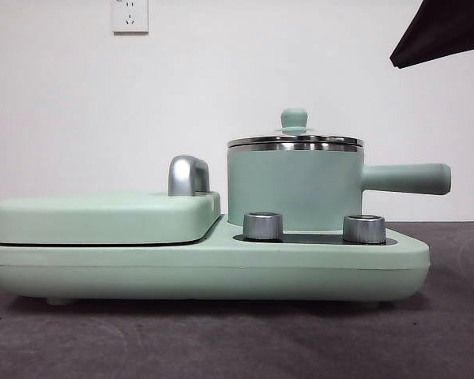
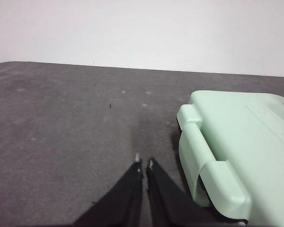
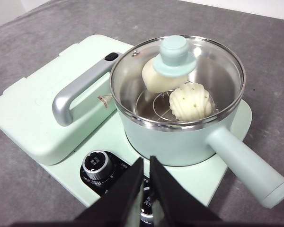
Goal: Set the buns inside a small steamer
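Inside the lidded small steamer (image 3: 180, 124) both buns (image 3: 190, 102) sit; task looks done, left hand (image 2: 144, 163) and right hand (image 3: 146, 160) far apart.

Left end effector (image 2: 144, 164): you see two matte black jaws, flat-sided, each narrowing from a broad base to a slim tip; the tips carry small pale scuffs.
Right end effector (image 3: 146, 161): your wrist view shows the same black pair, smooth and unmarked; wedge-shaped, with straight inner edges and plain dark tips.
Arm in the front view (image 1: 442, 31): only a dark angular tip reaches you at the upper corner; black-brown, sharp-edged; no cables, screws or markings can be made out.
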